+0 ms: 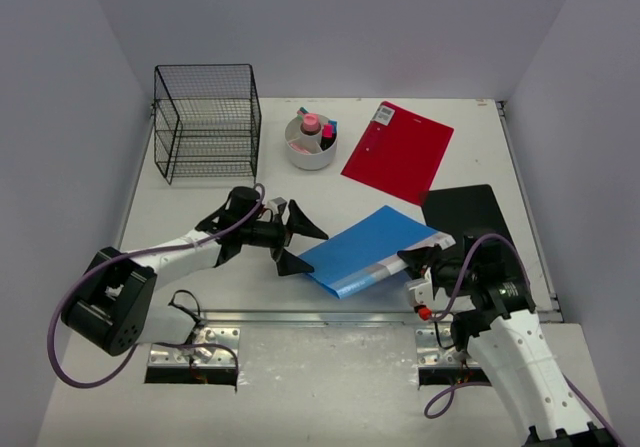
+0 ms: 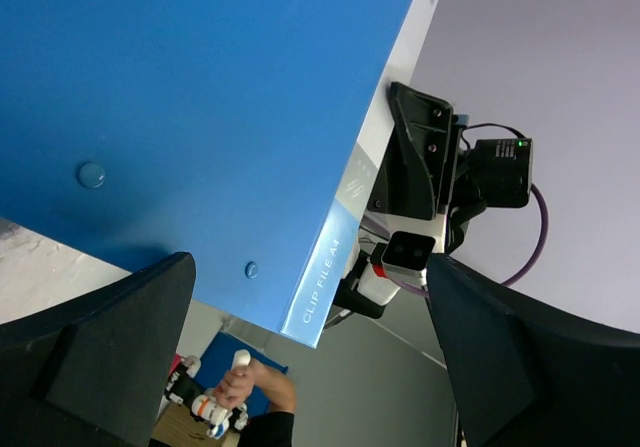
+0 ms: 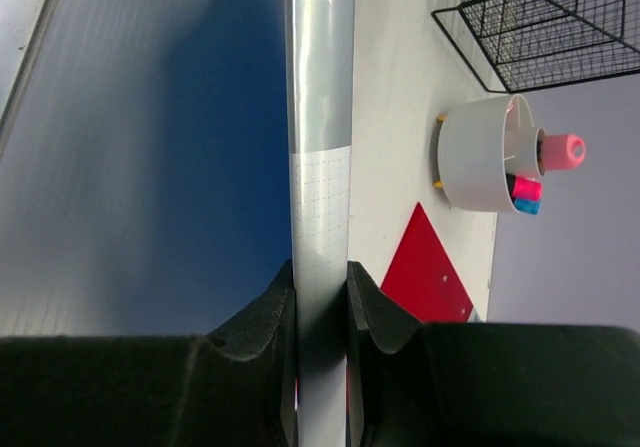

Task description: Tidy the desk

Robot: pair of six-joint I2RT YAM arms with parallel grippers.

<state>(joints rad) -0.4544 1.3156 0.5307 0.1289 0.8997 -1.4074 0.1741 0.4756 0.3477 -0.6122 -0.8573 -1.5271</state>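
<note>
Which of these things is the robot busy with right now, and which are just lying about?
In hand: blue clip file, gripped in the right jaws, left jaws open beside it.
Lying about on the desk: red folder, black sheet, wire rack, pen pot.

Wire rack [image 1: 207, 122], pen cup [image 1: 310, 159], red folder [image 1: 398, 150], blue file [image 1: 375, 250], blk pad [image 1: 467, 211]

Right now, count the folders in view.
3: blue folder, front centre, pinched by the right gripper; red folder, back right; black folder, right side, partly covered.
</note>
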